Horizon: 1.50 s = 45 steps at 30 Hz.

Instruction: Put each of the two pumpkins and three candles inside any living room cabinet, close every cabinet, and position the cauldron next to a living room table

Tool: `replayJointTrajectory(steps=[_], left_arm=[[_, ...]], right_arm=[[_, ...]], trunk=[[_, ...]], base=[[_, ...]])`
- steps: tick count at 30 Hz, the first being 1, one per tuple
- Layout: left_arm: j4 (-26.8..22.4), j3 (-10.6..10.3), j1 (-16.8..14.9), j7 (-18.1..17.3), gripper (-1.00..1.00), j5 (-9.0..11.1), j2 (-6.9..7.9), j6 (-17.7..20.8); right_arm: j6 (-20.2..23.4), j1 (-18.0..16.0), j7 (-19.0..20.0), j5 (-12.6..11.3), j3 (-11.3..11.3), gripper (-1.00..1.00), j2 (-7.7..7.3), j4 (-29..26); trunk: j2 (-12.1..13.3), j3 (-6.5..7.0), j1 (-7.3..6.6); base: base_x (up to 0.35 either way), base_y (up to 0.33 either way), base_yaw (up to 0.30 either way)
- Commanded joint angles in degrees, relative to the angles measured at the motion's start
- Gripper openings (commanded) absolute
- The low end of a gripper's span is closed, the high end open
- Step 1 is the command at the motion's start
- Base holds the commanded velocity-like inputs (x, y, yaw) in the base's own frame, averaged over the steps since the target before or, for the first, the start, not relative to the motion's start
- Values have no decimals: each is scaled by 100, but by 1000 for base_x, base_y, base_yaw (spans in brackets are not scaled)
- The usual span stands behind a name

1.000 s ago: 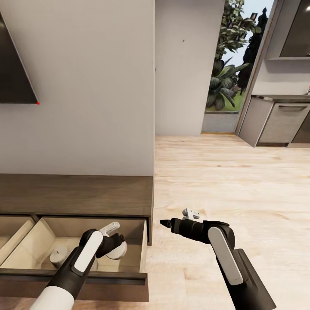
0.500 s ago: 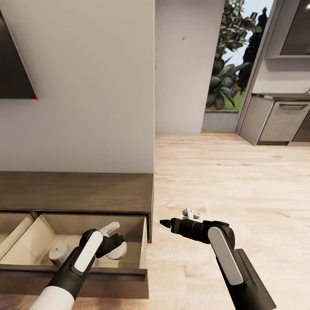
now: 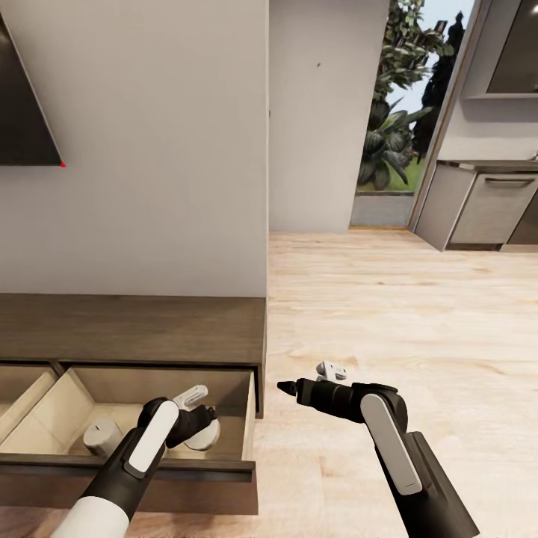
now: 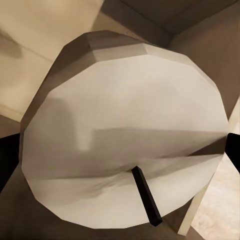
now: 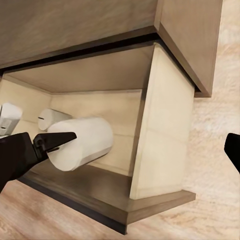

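The dark-brown cabinet (image 3: 134, 329) stands against the wall at the left with both drawers pulled out. My left gripper (image 3: 200, 427) is shut on a white candle (image 3: 203, 437) and holds it over the right-hand drawer (image 3: 235, 418). Up close, the candle (image 4: 125, 130) and its black wick (image 4: 146, 196) sit between my fingertips (image 4: 6, 157). A second candle (image 3: 101, 436) stands on the drawer's pale floor. My right gripper (image 3: 299, 385) hovers open over the wood floor beside the drawer's end. It looks at the held candle (image 5: 82, 142), the other candle (image 5: 50, 118) and the drawer (image 5: 160, 125).
A dark TV screen (image 3: 26, 112) hangs on the wall above the cabinet. Pale wood floor (image 3: 418, 314) stretches right toward grey kitchen units (image 3: 486, 209). A glass opening with plants (image 3: 396, 127) lies beyond a white wall corner (image 3: 267, 149).
The whole picture has slid slightly, so the camera moved: cabinet and TV sit a little higher in the view. Both arms and the held candle keep their pose.
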Motion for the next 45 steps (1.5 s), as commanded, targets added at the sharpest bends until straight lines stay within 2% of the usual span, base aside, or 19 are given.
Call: replayJointTrajectory(steps=[1, 37, 45], left_arm=[[-8, -6, -3, 57, -100, 45, 1, 9], [-19, -6, -3, 59, -100, 43, 3, 9], [-36, -4, -5, 127, -100, 91, 2, 33]], right_arm=[[16, -4, -60, -58, 0, 100, 1, -5], [16, -4, -56, -58, -5, 100, 1, -5], [24, -4, -35, -81, -1, 100, 1, 3]], trunk=[[-2, -5, -1], [-2, -5, -1], [-323, -149, 175]], base=[[0, 0, 0], [27, -4, 0], [0, 0, 0]])
